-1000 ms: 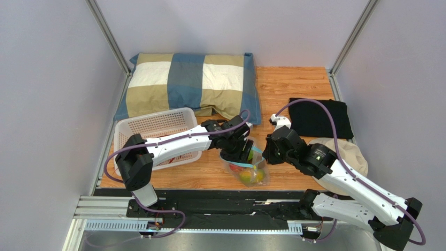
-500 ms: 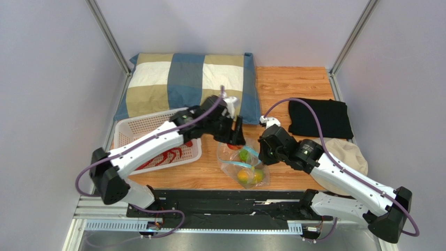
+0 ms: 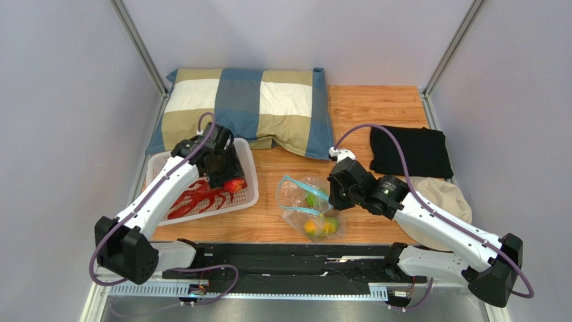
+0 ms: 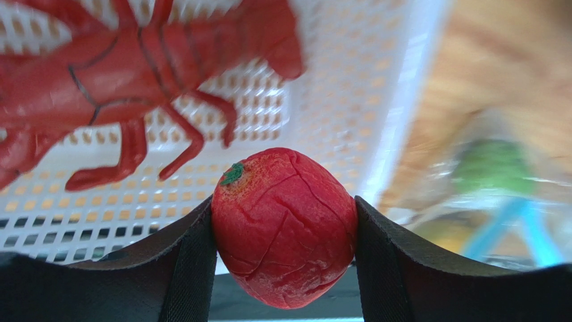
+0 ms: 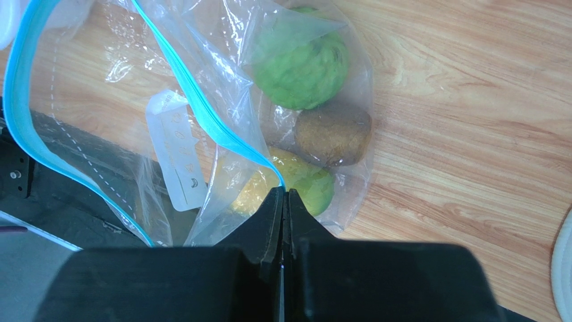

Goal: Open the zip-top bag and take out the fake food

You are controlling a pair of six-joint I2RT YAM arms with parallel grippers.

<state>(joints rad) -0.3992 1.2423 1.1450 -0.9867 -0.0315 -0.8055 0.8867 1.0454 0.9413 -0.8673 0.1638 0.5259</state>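
The red fruit [image 3: 235, 186] was gripped squarely between the two black fingers of the left claw [image 4: 283, 227], which was clenched on it from both sides. It was held over the near right corner of the white perforated basket [image 3: 168, 161], above the mesh floor. The red lobster [image 4: 80, 87] was seen lying inside that basket, its legs spread on the mesh just beyond the fruit.

The zip-top bag [image 3: 302, 201] lay on the wooden bench [image 3: 376, 107], to the right of the basket and apart from it. Its mouth was open, and the light blue zipper strip [image 5: 201, 111] was parted into two curving lines. The right claw [image 5: 282, 201] was closed tight on a fold of the bag's clear film near the zipper, with no gap to be seen between its fingers. Three pieces of fake food were seen inside the bag: the green leafy ball [image 5: 302, 70] farthest from the claw, the brownish piece [image 5: 334, 136] touching it, and the yellow-green mango [image 5: 305, 182] next to the fingertips.

A checked pillow [image 3: 242, 107] was lying at the far left of the bench, a folded black cloth [image 3: 408, 151] at the right, and a beige cloth [image 3: 446, 194] nearer than the black one.
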